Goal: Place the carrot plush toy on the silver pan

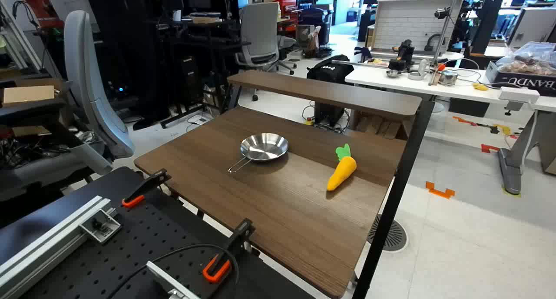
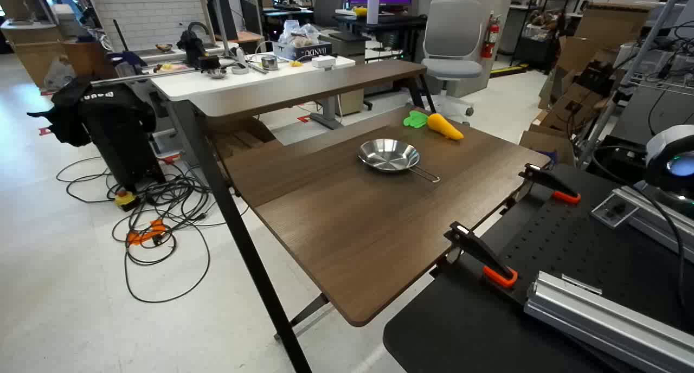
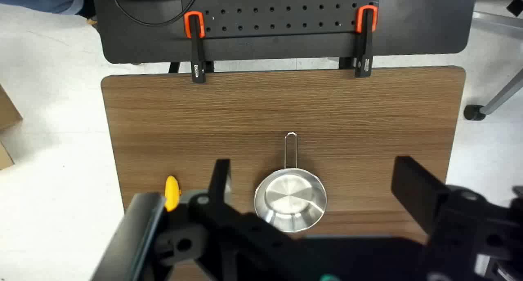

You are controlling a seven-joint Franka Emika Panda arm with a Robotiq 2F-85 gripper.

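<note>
Tool (image 3: 312, 166): jaws spread wide apart, nothing held.
Silver pan (image 1: 264, 147): upright on the brown desk (image 1: 282, 207), handle (image 3: 291, 133) pointing toward the clamped edge.
Carrot plush toy (image 1: 342, 174): lying on the desk, apart from the pan; partly hidden by the tool in the wrist view.
Clamps (image 3: 197, 48): two, black and orange, at that edge.

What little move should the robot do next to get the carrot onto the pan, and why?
Probably slide the open gripper sideways toward the carrot plush toy. In the wrist view, the silver pan shows between the gripper's jaws while the toy shows outside them, and both exterior views show it lying on the brown table, apart from the pan.
</note>
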